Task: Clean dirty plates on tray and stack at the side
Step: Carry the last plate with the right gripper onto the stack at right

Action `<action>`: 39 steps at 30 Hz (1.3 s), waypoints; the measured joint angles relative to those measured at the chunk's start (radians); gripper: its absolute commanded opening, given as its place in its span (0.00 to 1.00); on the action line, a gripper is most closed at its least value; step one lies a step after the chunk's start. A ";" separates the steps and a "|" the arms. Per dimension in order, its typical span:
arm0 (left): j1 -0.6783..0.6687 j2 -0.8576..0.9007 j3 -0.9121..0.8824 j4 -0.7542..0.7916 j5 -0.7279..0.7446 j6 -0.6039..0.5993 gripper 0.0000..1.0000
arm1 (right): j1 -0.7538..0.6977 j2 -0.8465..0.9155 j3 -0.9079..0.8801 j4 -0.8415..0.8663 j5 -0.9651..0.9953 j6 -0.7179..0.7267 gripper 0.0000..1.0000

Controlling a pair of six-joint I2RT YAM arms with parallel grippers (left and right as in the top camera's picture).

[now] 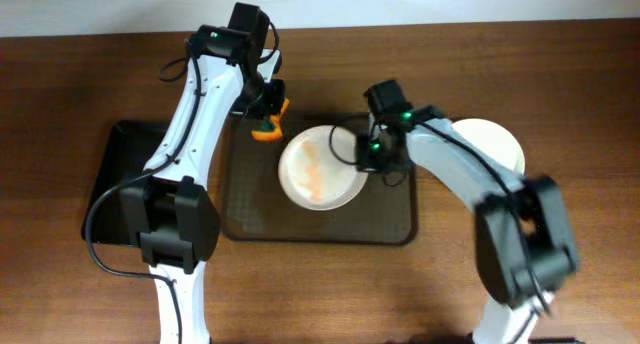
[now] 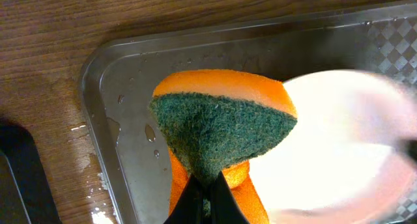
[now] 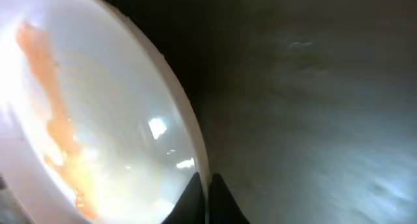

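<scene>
Left wrist view: our left gripper (image 2: 208, 195) pinches the orange-and-green sponge (image 2: 221, 133) tight, holding it over a corner of the wet tray (image 2: 124, 81), just beside the dirty plate (image 2: 339, 146). Our right gripper (image 3: 207, 191) is clamped on that plate's rim, an orange smear inside. Farther right on the table (image 1: 560, 54) we see a clean plate (image 1: 500, 139); a black tray (image 1: 125, 154) lies at the left.

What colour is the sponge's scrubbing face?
Dark green scouring pad on an orange sponge; clearest in the left wrist view.
</scene>
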 measured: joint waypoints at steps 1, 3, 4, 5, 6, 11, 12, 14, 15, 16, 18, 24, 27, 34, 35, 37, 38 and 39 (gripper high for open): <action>0.000 0.000 -0.006 0.007 0.000 0.000 0.00 | 0.007 -0.105 0.000 -0.042 0.116 0.000 0.04; 0.000 0.000 -0.016 0.019 0.000 0.000 0.00 | 0.035 -0.209 0.001 -0.087 0.278 -0.001 0.04; 0.000 0.000 -0.021 0.026 0.000 0.000 0.00 | 0.061 -0.240 0.001 -0.109 0.369 -0.003 0.04; 0.000 0.000 -0.022 0.026 0.000 0.000 0.00 | 0.097 -0.253 0.001 -0.127 0.476 -0.004 0.04; 0.000 0.000 -0.023 0.026 0.000 0.000 0.00 | 0.138 -0.253 0.001 -0.143 0.581 -0.006 0.04; 0.008 0.000 -0.024 0.029 -0.001 0.000 0.00 | 0.379 -0.253 0.001 -0.164 1.106 -0.015 0.04; 0.013 0.000 -0.024 0.029 -0.001 0.000 0.00 | 0.439 -0.253 0.001 -0.164 1.258 -0.015 0.04; 0.027 0.000 -0.024 0.029 -0.001 0.000 0.00 | 0.501 -0.253 0.001 -0.163 1.445 -0.017 0.04; 0.032 0.000 -0.024 0.029 -0.001 0.000 0.00 | 0.524 -0.253 0.001 -0.163 1.512 -0.018 0.04; 0.037 0.000 -0.024 0.029 -0.001 0.000 0.00 | 0.551 -0.253 0.001 -0.162 1.588 -0.018 0.04; 0.041 0.000 -0.024 0.029 -0.001 0.000 0.00 | 0.570 -0.253 0.001 -0.161 1.654 -0.018 0.04; 0.041 0.000 -0.024 0.029 -0.001 0.000 0.00 | 0.545 -0.255 0.001 -0.157 1.328 -0.014 0.04; 0.041 0.000 -0.025 0.034 0.000 0.000 0.00 | 0.415 -0.254 0.001 -0.169 0.836 0.036 0.04; 0.042 0.000 -0.026 0.047 -0.001 0.000 0.00 | -0.066 -0.255 0.001 -0.196 0.003 -0.117 0.04; 0.042 0.000 -0.026 0.048 -0.001 0.000 0.00 | -0.162 -0.255 0.001 -0.209 -0.050 -0.124 0.04; 0.042 0.000 -0.026 0.048 -0.001 0.000 0.00 | -0.365 -0.255 0.001 -0.253 -0.096 -0.127 0.04; 0.042 0.000 -0.026 0.048 -0.001 0.000 0.00 | -0.434 -0.255 0.001 -0.262 -0.100 -0.127 0.04; 0.042 0.000 -0.026 0.048 -0.002 0.000 0.00 | -0.541 -0.253 0.001 -0.266 -0.095 -0.127 0.04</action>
